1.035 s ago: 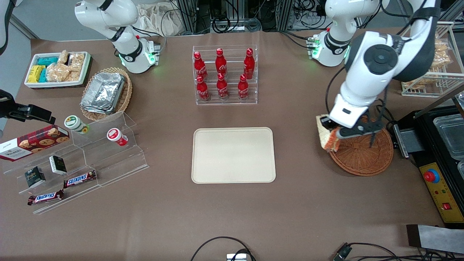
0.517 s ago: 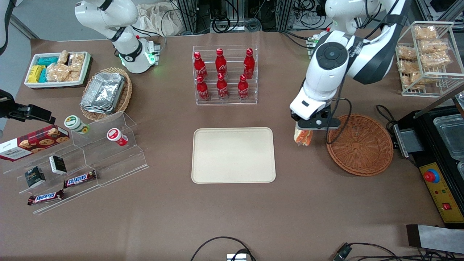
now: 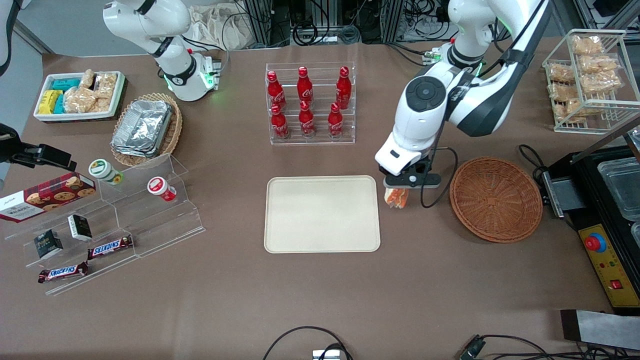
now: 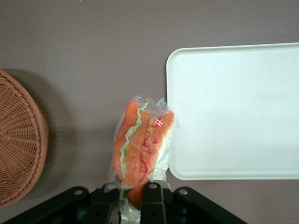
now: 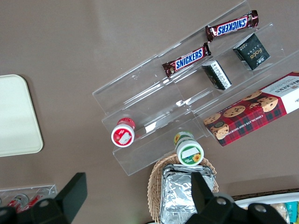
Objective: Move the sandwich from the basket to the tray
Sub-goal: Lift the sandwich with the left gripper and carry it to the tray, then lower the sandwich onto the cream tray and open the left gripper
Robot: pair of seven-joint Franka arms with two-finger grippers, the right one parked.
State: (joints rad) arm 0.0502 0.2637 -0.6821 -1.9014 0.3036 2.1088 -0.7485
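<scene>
On the brown worktop (image 3: 450, 280), the beige tray (image 3: 322, 214) lies bare near the middle, and the round wicker basket (image 3: 496, 198), nearer the working arm's end, holds nothing. The claw (image 3: 402, 186) hangs above the strip of worktop between them, just beside the tray's edge, clamped on the wrapped sandwich (image 4: 142, 147), which dangles in the air with its orange and green filling showing. By my reading the pick-up is done and the carry is nearly over; what remains is bringing the sandwich over the tray and setting it down.
</scene>
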